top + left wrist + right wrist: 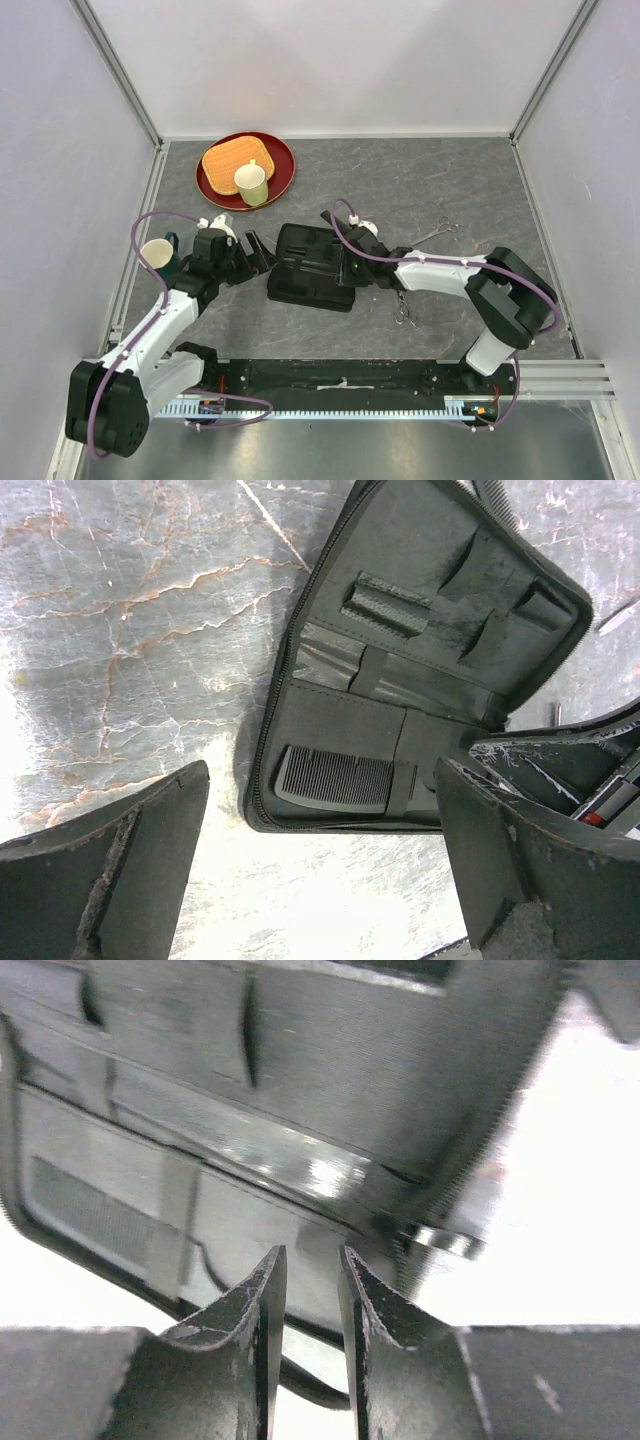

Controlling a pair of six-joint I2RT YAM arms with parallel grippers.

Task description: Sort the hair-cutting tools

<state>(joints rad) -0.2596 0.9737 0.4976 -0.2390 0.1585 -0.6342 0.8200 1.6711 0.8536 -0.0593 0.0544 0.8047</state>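
An open black zip case (310,265) lies in the middle of the table. A straight black comb (335,780) sits inside it, tucked under a strap at the near corner. Part of another black comb (495,500) shows just past the case's far edge. One pair of silver scissors (438,232) lies to the right, and a second pair (404,313) lies nearer, beside the right arm. My left gripper (258,255) (320,815) stands wide open and empty at the case's left edge. My right gripper (345,268) (312,1260) hovers over the case's right edge, jaws narrowly apart, nothing between them.
A red plate (285,165) at the back left holds an orange woven mat (225,160) and a cream cup (251,183). A dark mug (160,255) stands at the left by my left arm. White walls close in three sides.
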